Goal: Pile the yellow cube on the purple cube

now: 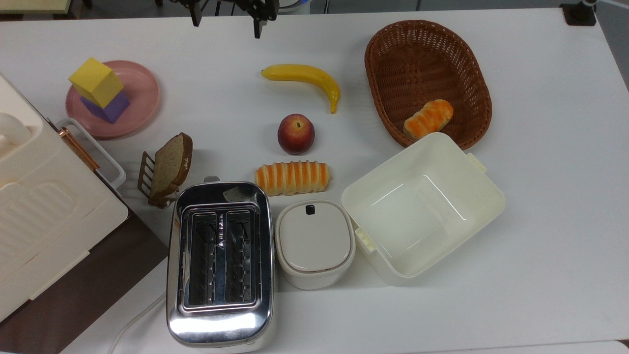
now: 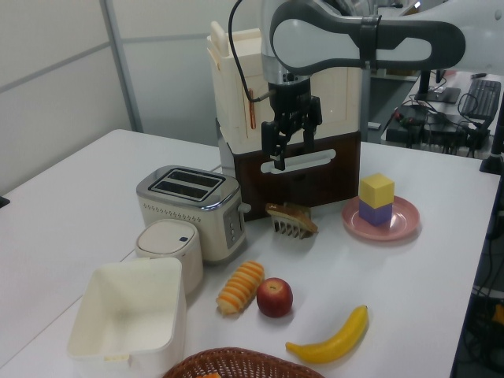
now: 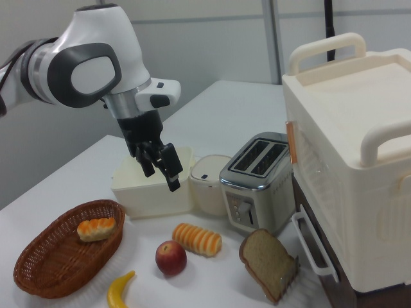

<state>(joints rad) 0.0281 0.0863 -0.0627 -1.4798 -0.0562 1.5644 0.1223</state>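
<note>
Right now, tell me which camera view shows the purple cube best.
The left view: the purple cube shows two side faces under the yellow cube, on the pink plate. In the top view the purple cube is largely covered by the yellow cube, with its lower edges peeking out.

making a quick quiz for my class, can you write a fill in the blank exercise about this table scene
1. The yellow cube sits on top of the ____ cube.
2. Both cubes stand on a pink ____.
3. The wicker basket holds one striped ____.
4. The gripper hangs above the table holding nothing, its fingers ____.

Missing words: purple; plate; bread roll; open
</note>
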